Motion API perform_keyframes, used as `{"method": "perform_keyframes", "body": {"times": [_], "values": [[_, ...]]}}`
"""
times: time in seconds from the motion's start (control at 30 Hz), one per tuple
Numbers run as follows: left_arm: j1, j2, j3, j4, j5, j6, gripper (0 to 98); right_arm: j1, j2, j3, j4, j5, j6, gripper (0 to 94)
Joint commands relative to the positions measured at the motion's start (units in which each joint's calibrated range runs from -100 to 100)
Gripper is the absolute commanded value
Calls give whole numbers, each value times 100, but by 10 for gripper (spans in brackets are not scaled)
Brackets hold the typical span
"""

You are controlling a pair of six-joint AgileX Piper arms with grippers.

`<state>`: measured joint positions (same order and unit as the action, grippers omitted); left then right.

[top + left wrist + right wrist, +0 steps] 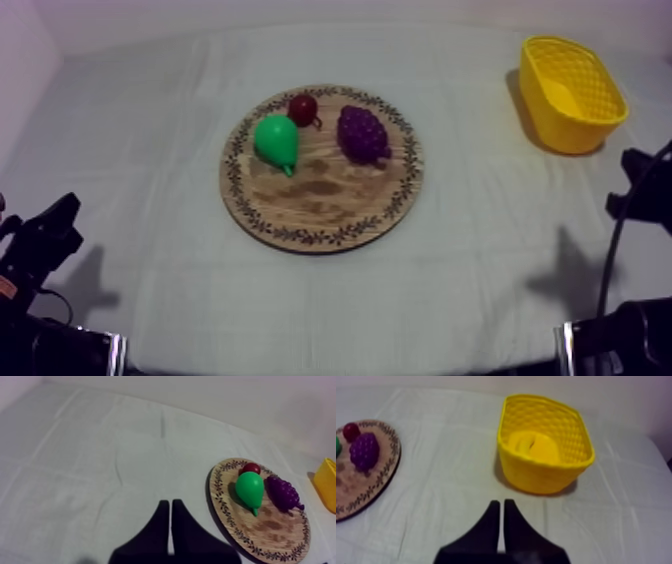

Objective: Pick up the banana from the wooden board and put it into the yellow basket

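The banana (533, 446) lies in the bottom of the basket (536, 478), a curved yellow shape against the yellow weave and hard to pick out from it. The basket stands upright on the cloth (480, 250) at the right side of the table, well apart from the board (320, 205). On the board are a pear (276, 140), grapes (362, 133) and a small red fruit (303, 107) close together at its far half; no banana is among them. The right gripper (501, 503) is held well up in front of the basket with its fingers pressed together on nothing, and the left gripper (170, 503) is the same, fingers together, beside the board on its own side. To my eye the job is done and the right arm is still moving. What remains to do well is small: keep the right arm clear of the basket's near wall so it is not nudged or tipped, and leave the other fruit alone on the board.
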<state>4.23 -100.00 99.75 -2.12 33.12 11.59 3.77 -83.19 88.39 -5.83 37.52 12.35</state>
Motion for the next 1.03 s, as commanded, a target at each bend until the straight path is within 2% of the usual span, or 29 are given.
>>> {"method": "perform_keyframes", "body": {"times": [0.0, 0.07, 0.2, 0.33, 0.4, 0.67, 1.0], "values": [[1, 0, 3, 0, -6, -4, 1, -10, -472, 556, 15, 72, 2, 5], [1, 0, 3, 0, -6, -4, 1, -5, -686, 780, 59, 152, -41, 5], [1, 0, 3, 0, -6, -2, 1, -33, -1028, 961, 236, 360, -403, 5], [1, 0, 3, 0, -6, -2, 1, -48, -1195, 1050, 401, 304, -749, 5], [1, 0, 3, 0, -6, -1, 1, -42, -1222, 1089, 445, 207, -684, 6], [1, 0, 3, 0, -6, -1, 1, 11, -1246, 1125, 485, 117, 14, 6], [1, 0, 3, 0, -6, 0, 1, 21, -1248, 1127, 487, 111, 24, 6]]}}
